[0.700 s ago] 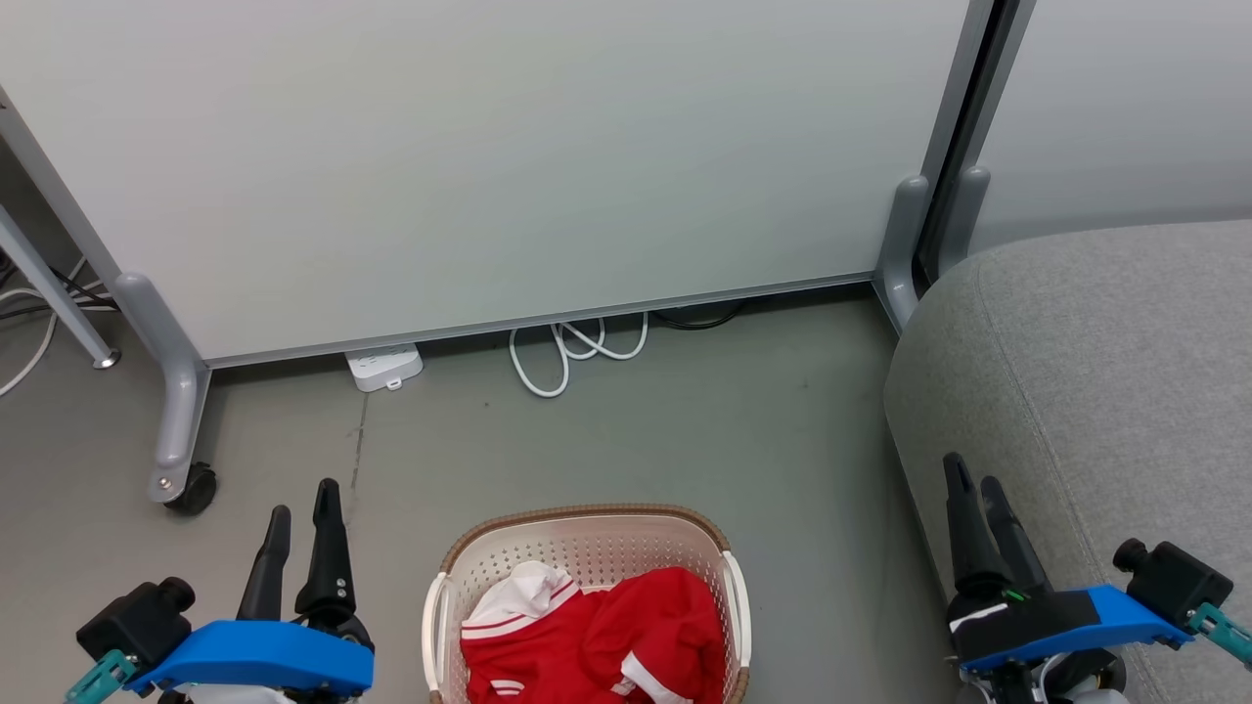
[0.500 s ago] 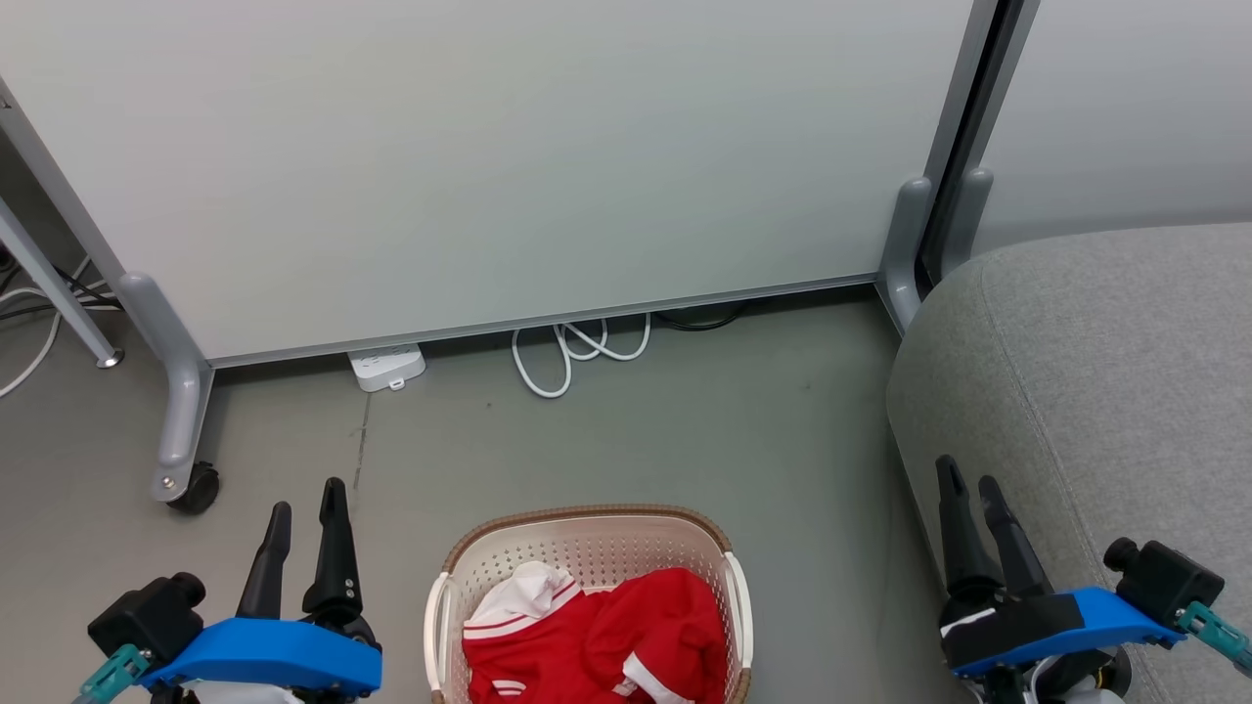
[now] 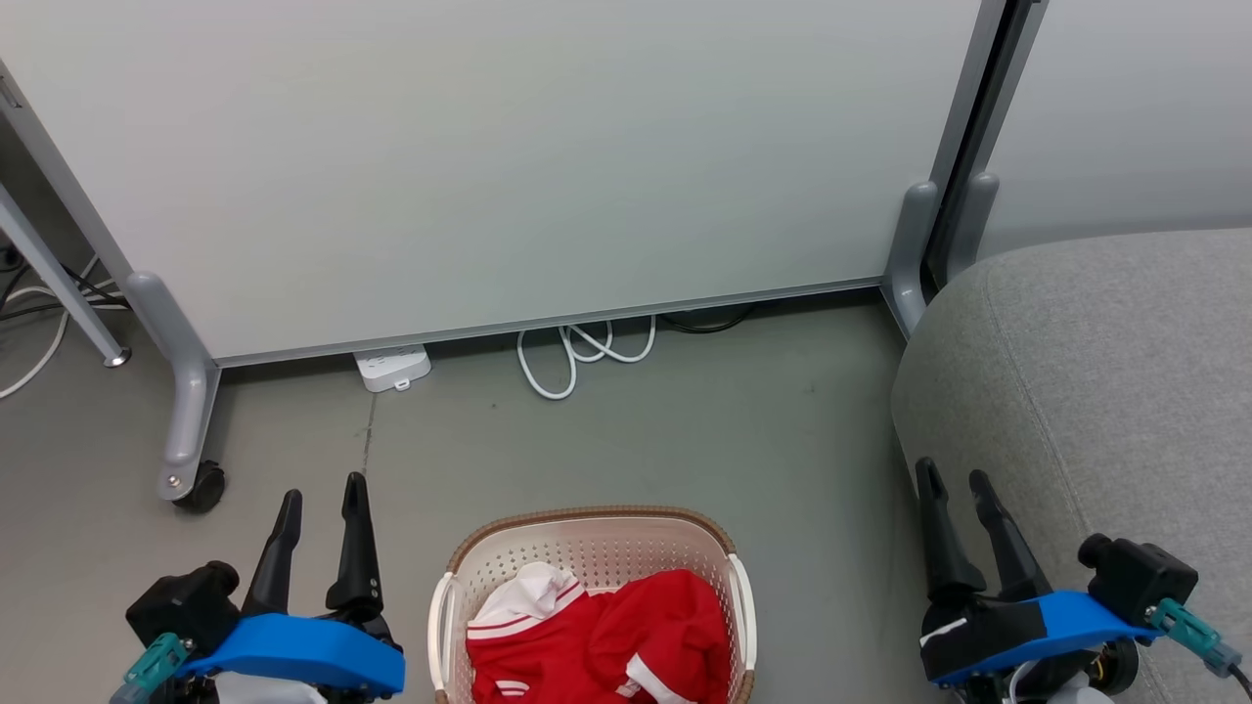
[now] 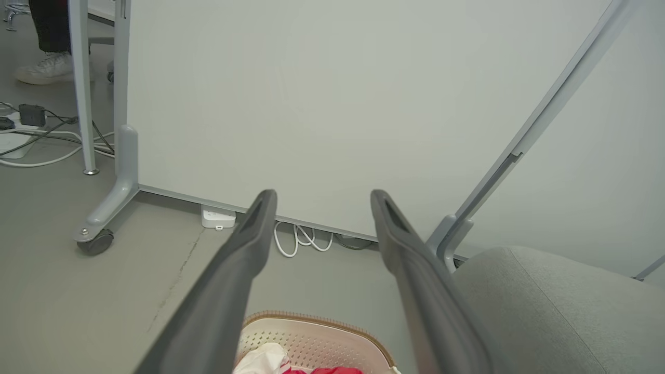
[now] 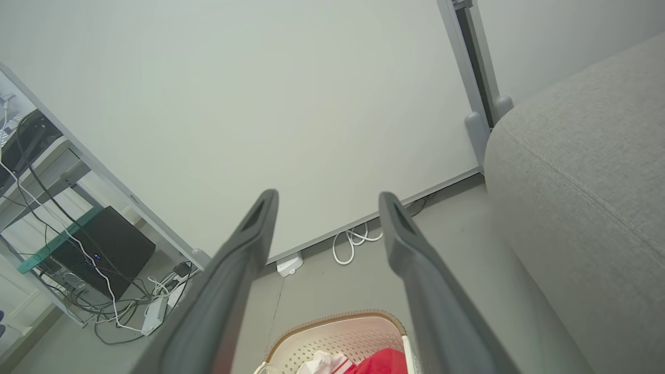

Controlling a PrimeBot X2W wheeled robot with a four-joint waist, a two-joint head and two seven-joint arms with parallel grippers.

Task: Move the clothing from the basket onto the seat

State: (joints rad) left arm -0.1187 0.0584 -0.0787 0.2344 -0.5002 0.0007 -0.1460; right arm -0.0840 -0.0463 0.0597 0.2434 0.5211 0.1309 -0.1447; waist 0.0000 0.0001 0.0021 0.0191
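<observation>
The left tool (image 3: pixel 323 489) stands at about 8 o'clock in the head view, its two fingers apart and holding nothing. The right tool (image 3: pixel 951 471), at about 4 o'clock, is spread the same way and empty, just in front of the edge of the seat (image 3: pixel 1095 372). Between them, at 6 o'clock, the basket (image 3: pixel 587 515) sits on the floor (image 3: pixel 743 440) with the clothing (image 3: pixel 626 636) inside it, red with white trim.

The left wrist view shows a person's shoe (image 4: pixel 44 67) at 10 o'clock beyond the partition (image 3: pixel 538 166). The right wrist view shows a black box (image 5: pixel 98 249) among cables near 9 o'clock. A power strip (image 3: pixel 391 367) lies under the partition. Compared with the earlier frame, both tools are a little nearer to the basket.
</observation>
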